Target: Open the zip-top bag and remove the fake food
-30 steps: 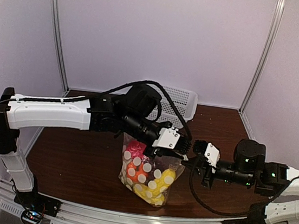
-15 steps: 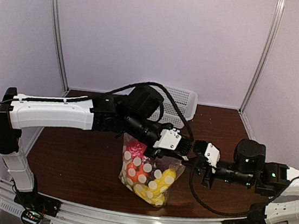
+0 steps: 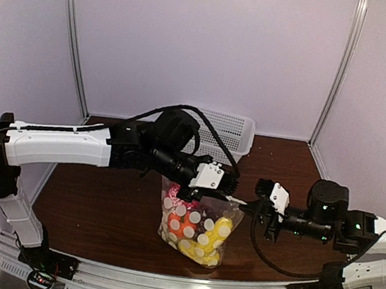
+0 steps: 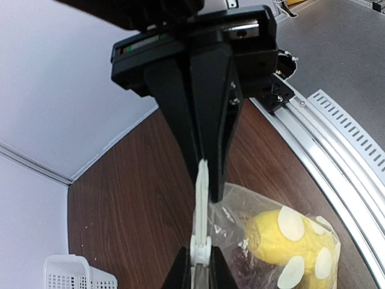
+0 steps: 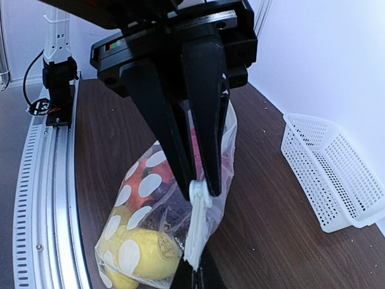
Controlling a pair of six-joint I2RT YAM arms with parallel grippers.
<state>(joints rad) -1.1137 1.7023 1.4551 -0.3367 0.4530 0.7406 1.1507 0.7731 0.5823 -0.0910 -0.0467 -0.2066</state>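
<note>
- At the middle of the dark wooden table (image 3: 101, 204), towards its front edge, you find the zip-top bag (image 3: 195, 226) hanging upright, clear plastic with white dots.
- Fake food (image 3: 214, 233) fills its lower part: yellow and orange pieces and something dark show through the plastic.
- Your left gripper (image 3: 233, 190) reaches in from the left and is clamped on the bag's white zip strip; its wrist view shows both black fingers (image 4: 180, 120) pressed together over that strip.
- Your right gripper (image 3: 254, 207) comes in from the right, jaws closed, pinching the same top edge at its right end.
- Both grippers sit close together, tip to tip, just above the bag's mouth.
- A white lattice basket (image 3: 233, 132) rests against the back wall, well apart from the bag, behind the left arm.
- Bare tabletop lies to the bag's left and to the right rear.
- A metal rail (image 3: 162, 282) runs along the front edge, near the bag's bottom.
- Pale walls close the table on the left, right and back.
</note>
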